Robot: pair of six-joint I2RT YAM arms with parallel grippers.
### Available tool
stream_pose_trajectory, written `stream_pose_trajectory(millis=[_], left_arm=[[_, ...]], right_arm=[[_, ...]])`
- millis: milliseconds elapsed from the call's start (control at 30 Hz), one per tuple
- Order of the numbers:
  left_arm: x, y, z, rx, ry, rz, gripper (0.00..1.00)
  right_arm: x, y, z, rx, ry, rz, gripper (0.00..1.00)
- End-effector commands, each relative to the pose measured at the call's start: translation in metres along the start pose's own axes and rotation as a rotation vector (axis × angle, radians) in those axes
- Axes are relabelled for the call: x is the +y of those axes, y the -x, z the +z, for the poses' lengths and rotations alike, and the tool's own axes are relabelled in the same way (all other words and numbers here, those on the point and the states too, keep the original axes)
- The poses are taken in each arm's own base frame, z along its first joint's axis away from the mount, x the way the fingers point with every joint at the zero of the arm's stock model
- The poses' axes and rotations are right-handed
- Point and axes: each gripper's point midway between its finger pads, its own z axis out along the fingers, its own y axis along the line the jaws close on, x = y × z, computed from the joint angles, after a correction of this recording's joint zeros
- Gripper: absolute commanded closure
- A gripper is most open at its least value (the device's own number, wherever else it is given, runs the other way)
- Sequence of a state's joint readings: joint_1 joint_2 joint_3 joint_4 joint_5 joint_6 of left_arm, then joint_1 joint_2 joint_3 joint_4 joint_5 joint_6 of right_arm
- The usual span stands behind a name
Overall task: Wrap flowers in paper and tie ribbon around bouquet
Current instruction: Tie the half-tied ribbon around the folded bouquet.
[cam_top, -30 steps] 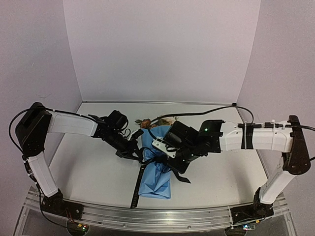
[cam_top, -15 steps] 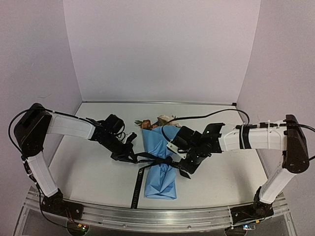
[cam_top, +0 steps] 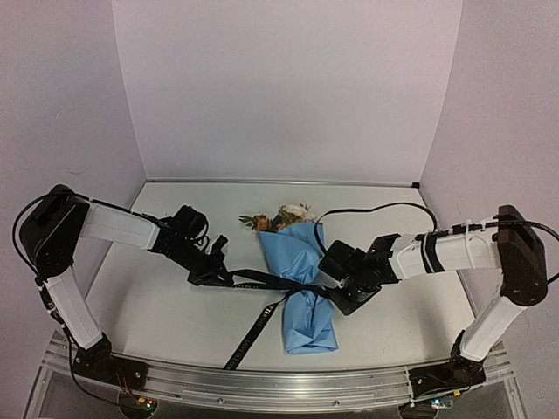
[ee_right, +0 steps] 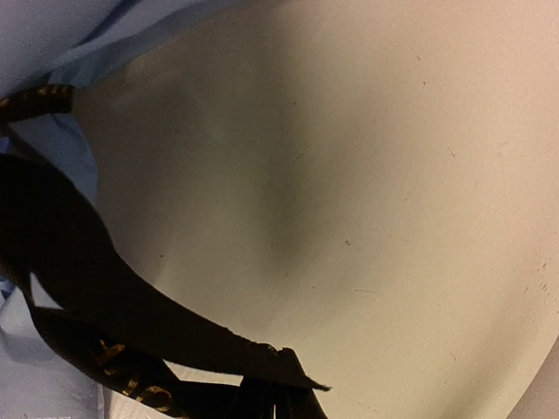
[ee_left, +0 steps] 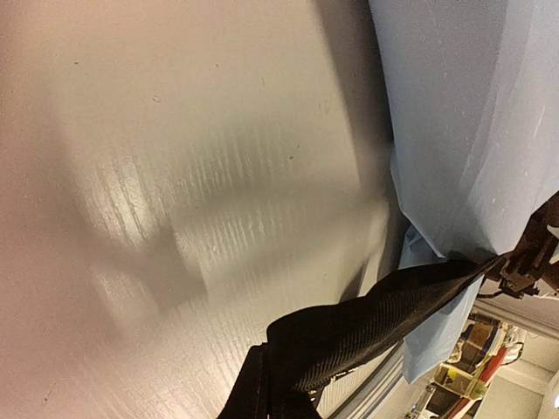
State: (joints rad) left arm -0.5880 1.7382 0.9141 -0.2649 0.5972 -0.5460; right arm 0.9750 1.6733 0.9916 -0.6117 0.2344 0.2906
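The bouquet [cam_top: 303, 278] lies on the table, a light blue paper [ee_left: 472, 113] cone with its narrow end toward the arms. Cream and orange flowers [cam_top: 281, 216] show at its far, wide end. A black ribbon [cam_top: 262, 282] crosses the cone's waist and stretches straight out to both sides. My left gripper [cam_top: 217, 273] is shut on the ribbon's left part [ee_left: 376, 319], left of the bouquet. My right gripper [cam_top: 341, 293] is shut on the ribbon's right end [ee_right: 87, 288], just right of the paper [ee_right: 52, 35]. A loose ribbon tail [cam_top: 249, 336] trails toward the near edge.
The pale table [cam_top: 157, 305] is enclosed by white walls behind and at both sides. A metal rail [cam_top: 279, 384] with the arm bases runs along the near edge. A black cable [cam_top: 376, 208] loops above the right arm.
Both grippers have drawn apart, left going left and right going right, pulling the ribbon straight across the bouquet. The bouquet has slid to the right, and its narrow end has swung right.
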Motion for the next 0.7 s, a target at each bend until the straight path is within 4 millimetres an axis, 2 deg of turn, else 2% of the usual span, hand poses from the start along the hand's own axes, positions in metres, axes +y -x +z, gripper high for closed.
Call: stream_pose_trajectory(millis=[0,167,333,533,667], left_arm=[[0.000,0.012,-0.011,-0.050,-0.039,-0.027,1.00],[0.013,0.020,-0.019,-0.075,-0.038,-0.076,1.00],[0.040,0.030,-0.036,-0.123,-0.050,-0.170,1.00],[0.054,0.045,-0.051,-0.176,-0.047,-0.216,1.00],[0.066,0.064,-0.069,-0.219,-0.063,-0.255,1.00]], right_arm=[[-0.020,-0.010,0.001,0.005,-0.054,0.134,1.00],[-0.019,-0.026,0.005,0.040,-0.032,0.174,1.00],[-0.030,-0.039,0.006,0.046,-0.054,0.214,1.00],[-0.013,-0.029,0.005,0.021,0.037,0.285,1.00],[-0.008,-0.023,0.003,0.001,0.064,0.334,1.00]])
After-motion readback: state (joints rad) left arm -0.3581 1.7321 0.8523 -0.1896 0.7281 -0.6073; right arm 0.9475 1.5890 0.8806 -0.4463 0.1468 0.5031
